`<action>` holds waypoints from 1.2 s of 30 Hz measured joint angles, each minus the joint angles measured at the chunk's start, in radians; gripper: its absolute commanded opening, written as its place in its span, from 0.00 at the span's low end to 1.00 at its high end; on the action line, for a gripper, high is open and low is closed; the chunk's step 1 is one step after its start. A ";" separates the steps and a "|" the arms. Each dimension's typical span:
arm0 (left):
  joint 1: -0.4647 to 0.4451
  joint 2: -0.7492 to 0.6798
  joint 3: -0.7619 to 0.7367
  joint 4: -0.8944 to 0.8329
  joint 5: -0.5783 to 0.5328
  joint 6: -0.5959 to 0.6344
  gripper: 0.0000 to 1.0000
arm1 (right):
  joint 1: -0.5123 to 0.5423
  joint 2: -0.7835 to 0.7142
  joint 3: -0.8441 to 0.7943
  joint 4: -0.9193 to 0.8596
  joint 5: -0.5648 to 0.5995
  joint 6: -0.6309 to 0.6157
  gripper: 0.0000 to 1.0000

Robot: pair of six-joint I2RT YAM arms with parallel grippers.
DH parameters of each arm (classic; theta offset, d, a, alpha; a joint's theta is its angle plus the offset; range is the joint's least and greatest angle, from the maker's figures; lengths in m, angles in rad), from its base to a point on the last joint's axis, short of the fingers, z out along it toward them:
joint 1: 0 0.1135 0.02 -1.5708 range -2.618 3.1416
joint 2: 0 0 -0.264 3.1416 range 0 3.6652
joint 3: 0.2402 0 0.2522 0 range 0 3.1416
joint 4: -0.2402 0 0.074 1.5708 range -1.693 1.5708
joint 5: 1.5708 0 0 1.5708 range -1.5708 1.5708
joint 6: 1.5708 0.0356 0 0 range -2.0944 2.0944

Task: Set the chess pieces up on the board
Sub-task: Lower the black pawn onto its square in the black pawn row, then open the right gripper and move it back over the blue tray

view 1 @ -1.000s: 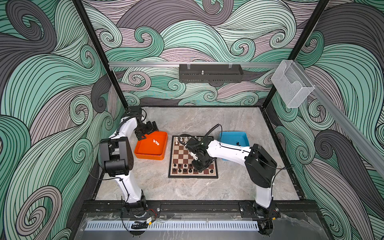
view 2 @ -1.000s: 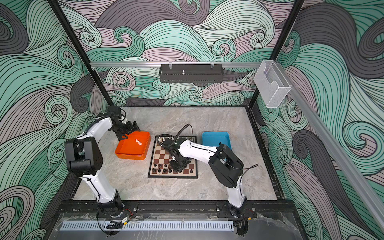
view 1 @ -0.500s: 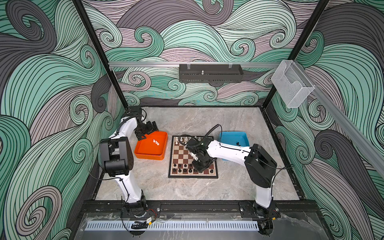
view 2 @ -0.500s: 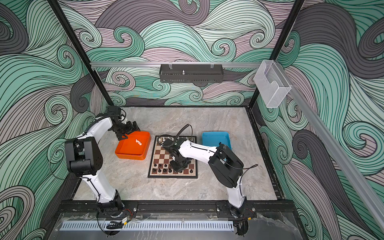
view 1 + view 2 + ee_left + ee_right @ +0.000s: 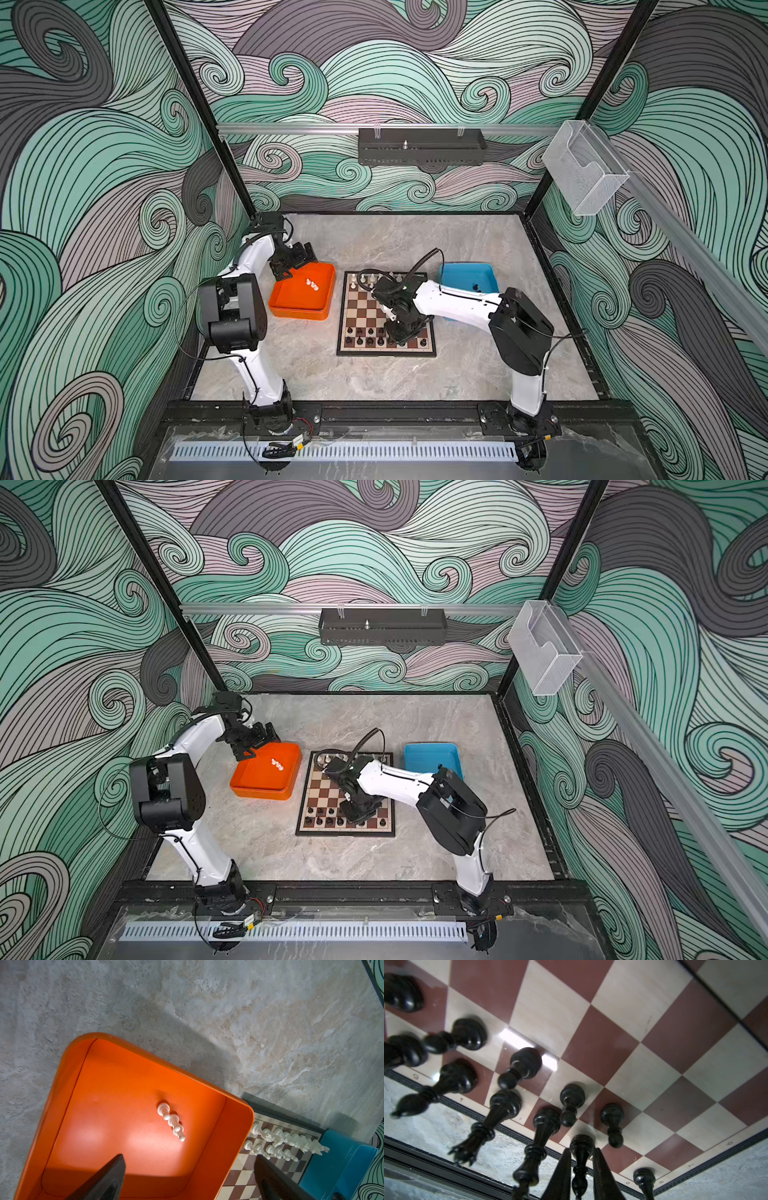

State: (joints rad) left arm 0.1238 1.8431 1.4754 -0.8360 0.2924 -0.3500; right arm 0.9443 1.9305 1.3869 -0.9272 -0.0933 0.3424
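Right wrist view: right jaws narrowly straddle black bishop (image 5: 580, 1145); left jaws hover wide.

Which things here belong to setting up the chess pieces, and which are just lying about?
Job: chessboard; black pieces and white pieces on it; white pawns in the orange tray; black pieces in the blue tray.
Lying about: clear wall bin; black wall rack.

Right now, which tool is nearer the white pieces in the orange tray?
Left. Left tool hovers over the orange tray by the white pieces; right tool straddles a black piece on the board.
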 measured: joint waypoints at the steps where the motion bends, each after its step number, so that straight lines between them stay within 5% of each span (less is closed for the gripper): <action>1: 0.000 0.000 0.000 0.000 0.000 0.000 0.99 | 0.000 0.000 0.000 0.000 0.002 0.002 0.25; 16: 0.000 0.000 0.000 0.000 0.000 0.000 0.99 | -0.007 -0.060 0.002 -0.002 0.061 0.015 0.34; 25: -0.001 0.000 0.000 0.000 -0.002 0.000 0.99 | -0.068 -0.130 0.050 -0.011 0.079 0.009 0.62; 33: -0.003 0.000 0.000 0.000 -0.013 0.000 0.99 | -0.274 -0.224 0.089 -0.002 0.140 0.017 1.00; 36: -0.013 0.000 0.000 0.000 -0.021 0.002 0.99 | -0.368 -0.250 0.092 0.001 0.171 0.016 1.00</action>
State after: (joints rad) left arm 0.1112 1.8435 1.4754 -0.8360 0.2710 -0.3485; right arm 0.5762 1.6802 1.4792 -0.9260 0.0780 0.3580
